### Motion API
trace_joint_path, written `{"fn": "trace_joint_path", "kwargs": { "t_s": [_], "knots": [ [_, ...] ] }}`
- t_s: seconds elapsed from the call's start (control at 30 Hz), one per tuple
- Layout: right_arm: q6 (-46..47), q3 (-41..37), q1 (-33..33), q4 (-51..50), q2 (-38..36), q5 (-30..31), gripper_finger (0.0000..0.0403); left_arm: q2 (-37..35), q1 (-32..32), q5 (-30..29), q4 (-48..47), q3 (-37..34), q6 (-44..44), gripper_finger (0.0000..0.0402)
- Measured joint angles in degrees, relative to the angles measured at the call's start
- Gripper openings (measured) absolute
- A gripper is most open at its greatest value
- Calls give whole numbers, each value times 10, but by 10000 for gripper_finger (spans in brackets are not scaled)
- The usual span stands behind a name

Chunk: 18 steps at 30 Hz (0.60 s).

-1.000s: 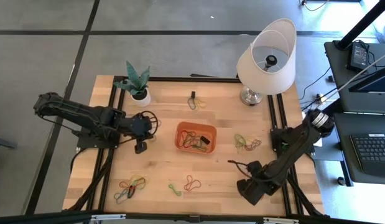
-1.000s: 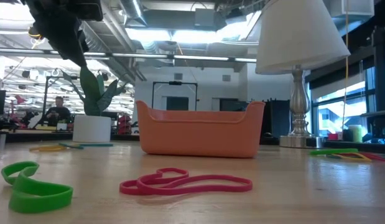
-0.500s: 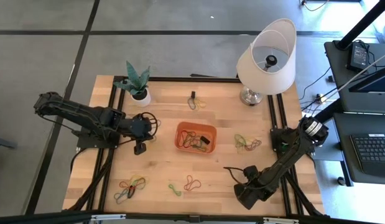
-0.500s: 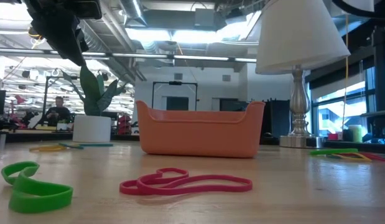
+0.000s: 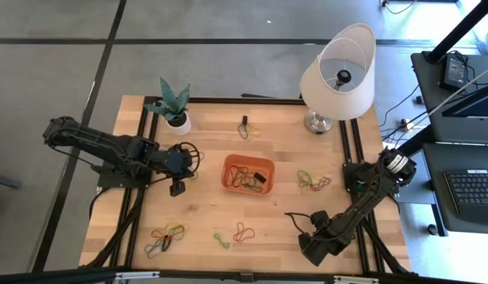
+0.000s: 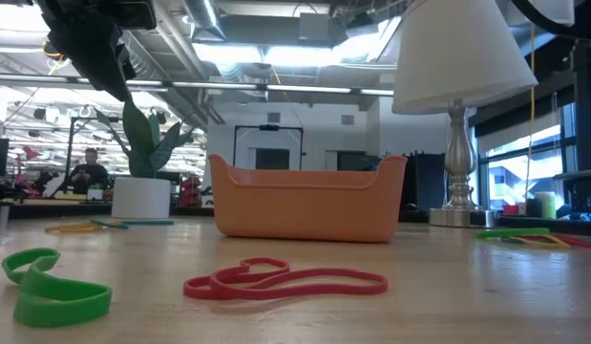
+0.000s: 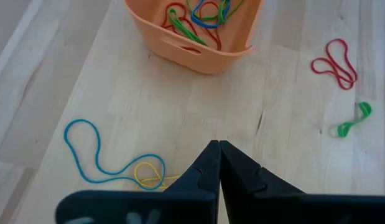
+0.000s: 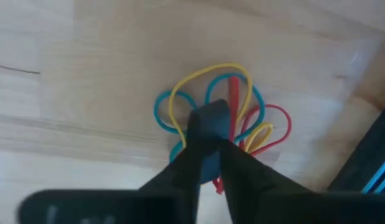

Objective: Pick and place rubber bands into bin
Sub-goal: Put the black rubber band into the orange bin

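Observation:
The orange bin point(image 5: 248, 174) stands mid-table with several rubber bands inside; it also shows in the low view point(image 6: 305, 201) and the left wrist view point(image 7: 192, 37). My right gripper point(image 8: 211, 118) is at the table's near right point(image 5: 311, 239), pointing down, closing on a dark block in the middle of a bunch of blue, yellow and red rubber bands point(image 8: 180, 102). My left gripper point(image 7: 218, 149) point(image 5: 177, 188) is shut and empty above the table, left of the bin. A blue band and a yellow band point(image 7: 111, 165) lie flat on the table below it. My right gripper comes from above, pointing down, and its closing fingertips point(image 8: 208, 121) sit at the centre of the bunch, where the loops gather. A red band point(image 8: 232, 102) runs straight along the dark block. The loops spread out around the tips over the wood; I cannot tell whether they are lifted.
Loose bands lie right of the bin point(image 5: 313, 181), at the near left point(image 5: 166, 235), near the front point(image 5: 243, 231) point(image 6: 285, 280) point(image 6: 47, 287) and at the far middle point(image 5: 247, 130). A potted plant point(image 5: 174, 106) and a lamp point(image 5: 338, 75) stand along the far edge.
My right arm has shifted a little toward the table's near edge and left, over the bunch of bands at the near right.

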Motion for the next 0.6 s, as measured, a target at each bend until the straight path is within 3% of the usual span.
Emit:
{"fn": "trace_joint_path", "kwargs": {
  "t_s": [0.13, 0.3, 0.6],
  "knots": [
    [-1, 0, 0, -1, 0, 1, 8, 0, 0, 0, 0, 0, 0, 1],
    [-1, 15, 0, -20, 0, 2, 8, 0, 0, 0, 0, 0, 0, 4],
    [-14, 150, 0, -218, 0, 64, 2, 0, 0, 2, 0, 0, 1, 1]
  ]
}}
